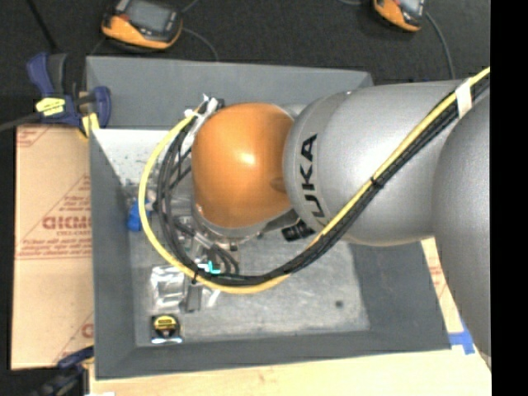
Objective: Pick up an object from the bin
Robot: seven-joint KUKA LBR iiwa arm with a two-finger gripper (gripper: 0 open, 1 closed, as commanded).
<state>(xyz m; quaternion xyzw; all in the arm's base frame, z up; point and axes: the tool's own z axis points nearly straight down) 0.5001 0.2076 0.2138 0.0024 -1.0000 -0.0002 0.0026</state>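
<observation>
The arm reaches in from the right, its orange cover over the left half of the grey bin. The gripper sits low at the front left, just beside a crumpled silvery packet; whether it is apart or together I cannot tell. A small yellow and black thing lies nearer the front wall, and a blue piece by the left wall

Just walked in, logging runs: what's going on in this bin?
A KUKA arm, wrist under an orange cover, reaches into the grey bin. Its gripper sits low toward the view's lower left, beside a crumpled silvery wrapper. A small yellow-and-black thing lies below that, a blue piece by the left wall. Whether it holds anything is hidden.
</observation>
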